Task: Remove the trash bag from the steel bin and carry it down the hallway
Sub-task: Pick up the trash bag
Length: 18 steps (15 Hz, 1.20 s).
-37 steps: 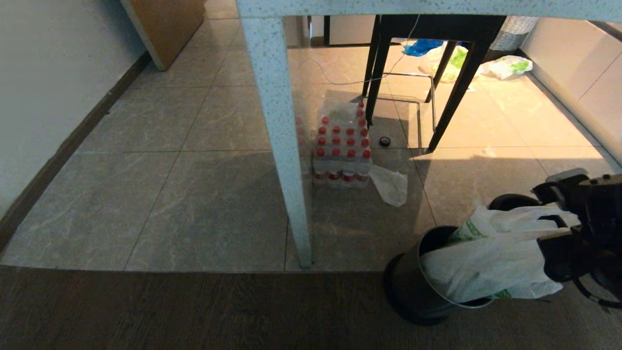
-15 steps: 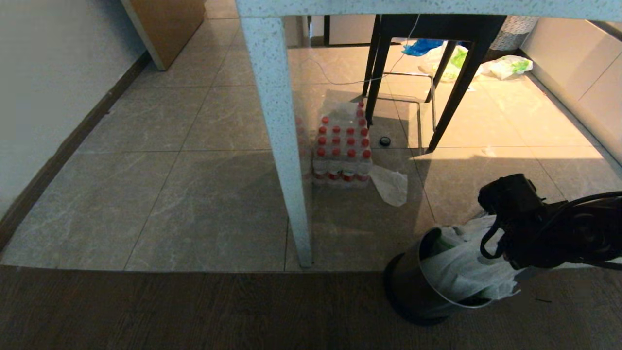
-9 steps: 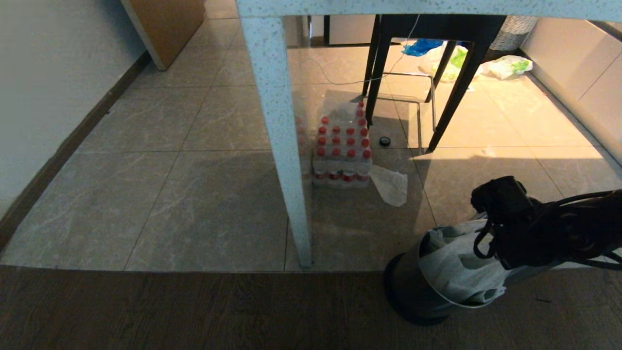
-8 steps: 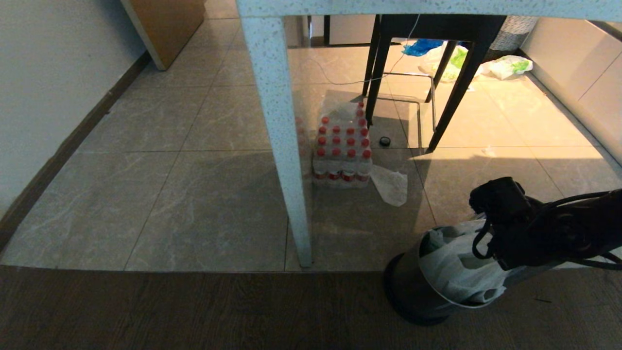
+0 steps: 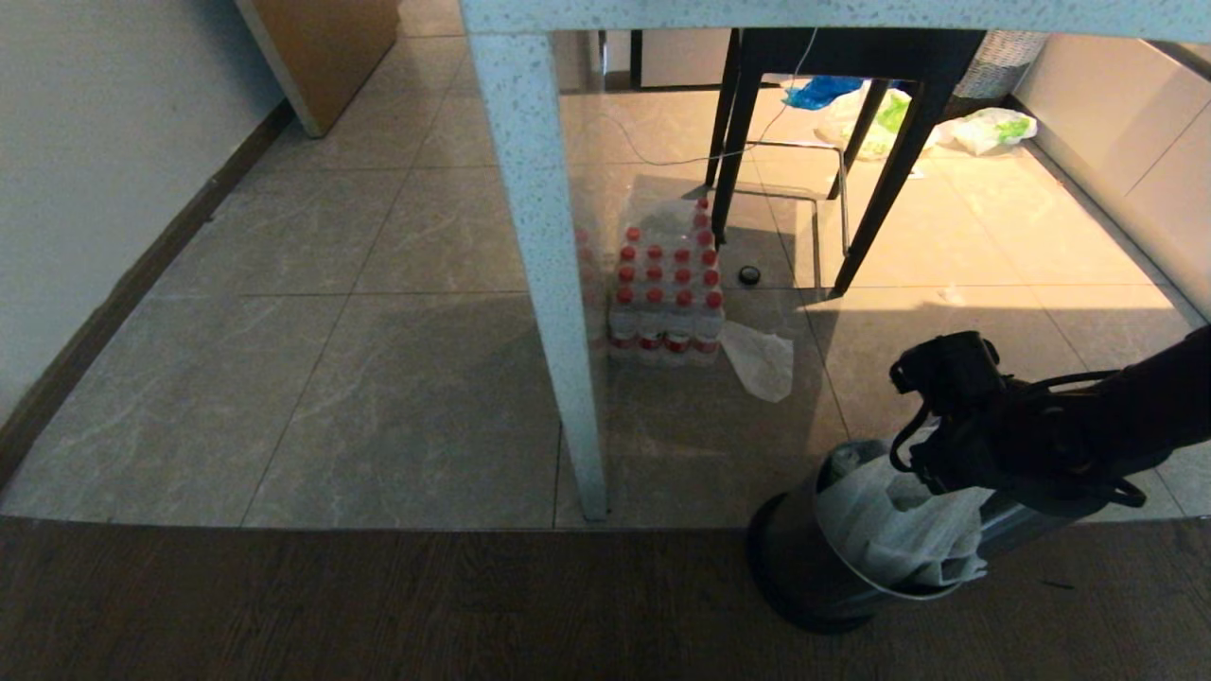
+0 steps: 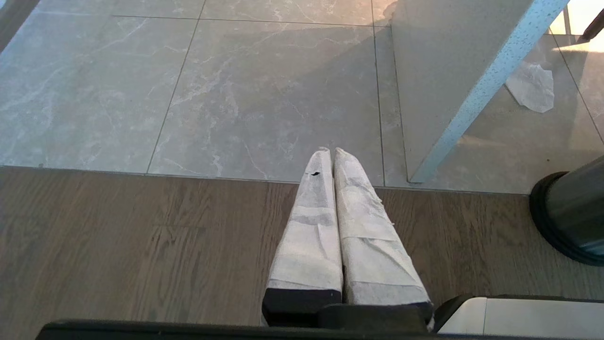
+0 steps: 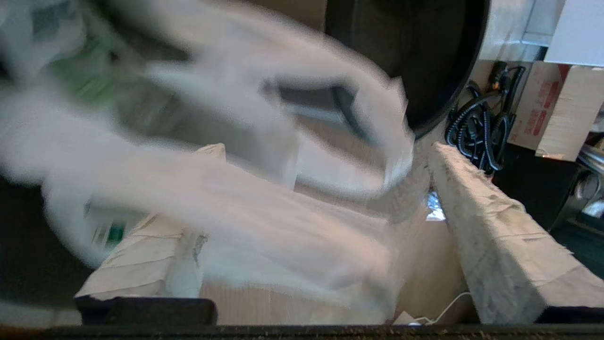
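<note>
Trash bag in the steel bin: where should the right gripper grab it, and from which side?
Probably the bunched top of the trash bag, spilling over the open rim of the steel bin, which leans toward the robot's right. Come in from that side; the right gripper, fingers open, is already there.

My head camera looks forward and down, steel bin (image 5: pixel 823 558) at four o'clock; my left wrist camera faces the floor, sharing it (image 6: pixel 573 215); my right wrist camera sits close against the trash bag (image 7: pixel 245 208).
</note>
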### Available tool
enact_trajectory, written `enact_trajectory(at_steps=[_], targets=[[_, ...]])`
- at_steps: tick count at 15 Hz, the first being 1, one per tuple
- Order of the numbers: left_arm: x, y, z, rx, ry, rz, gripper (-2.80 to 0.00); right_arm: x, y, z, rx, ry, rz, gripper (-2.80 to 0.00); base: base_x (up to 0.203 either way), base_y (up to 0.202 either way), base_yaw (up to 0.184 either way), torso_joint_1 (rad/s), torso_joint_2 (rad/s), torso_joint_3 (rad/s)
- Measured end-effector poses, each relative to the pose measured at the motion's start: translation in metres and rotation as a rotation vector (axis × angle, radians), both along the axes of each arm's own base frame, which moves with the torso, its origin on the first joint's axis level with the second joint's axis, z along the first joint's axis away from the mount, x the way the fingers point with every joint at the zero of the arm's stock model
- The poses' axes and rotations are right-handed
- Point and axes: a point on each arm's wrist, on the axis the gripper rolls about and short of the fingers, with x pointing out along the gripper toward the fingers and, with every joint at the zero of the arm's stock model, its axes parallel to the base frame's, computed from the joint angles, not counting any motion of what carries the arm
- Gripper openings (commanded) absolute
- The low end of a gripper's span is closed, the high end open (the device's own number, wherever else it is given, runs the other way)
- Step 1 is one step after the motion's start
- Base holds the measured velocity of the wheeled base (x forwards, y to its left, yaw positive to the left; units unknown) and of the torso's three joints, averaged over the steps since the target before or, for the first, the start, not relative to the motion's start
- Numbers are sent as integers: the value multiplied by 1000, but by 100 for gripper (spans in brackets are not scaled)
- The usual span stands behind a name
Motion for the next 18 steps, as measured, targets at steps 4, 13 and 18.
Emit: enact_trajectory(at_steps=[4,13,18], targets=[[0,0,0,0,0,0,-280,23,-13,-8,-2,-4,-44,0,0,0,0,0,0,0],[0,0,0,0,0,0,-280,43,-35,-9,-17,-27,-83,0,0,0,0,0,0,0],[0,0,0,0,0,0,-280,35,-34,5,-12,-10,-28,0,0,0,0,0,0,0]])
